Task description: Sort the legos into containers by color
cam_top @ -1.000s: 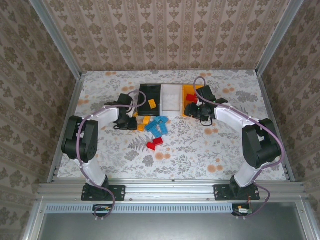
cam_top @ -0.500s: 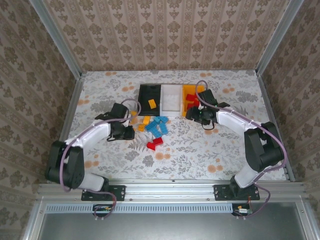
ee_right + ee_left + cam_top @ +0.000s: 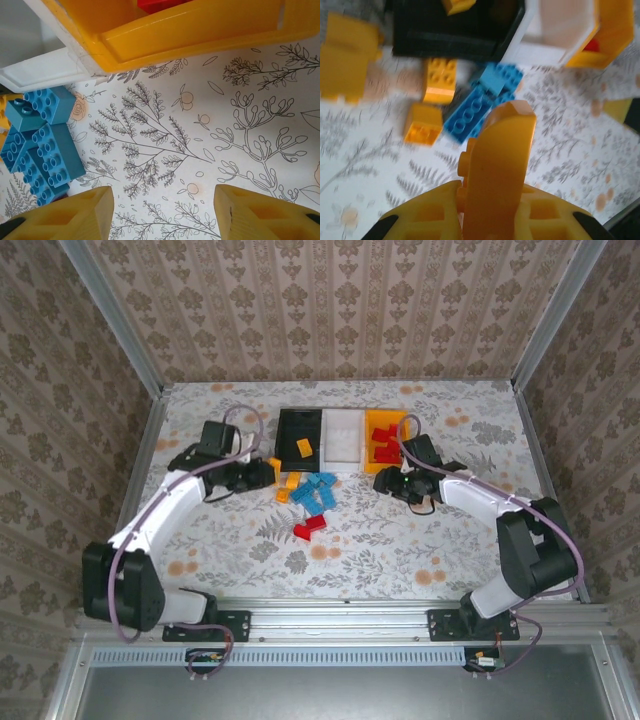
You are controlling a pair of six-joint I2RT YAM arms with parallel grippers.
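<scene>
Floral tabletop w/ loose blue legos

A table lies under a pale cloth printed with leaves and orange flowers. Damask wallpaper panels stand behind the table and along both its sides, framed by slanting aluminium posts. An aluminium rail runs along the table's near edge, with a grey panel nearer still.
</scene>
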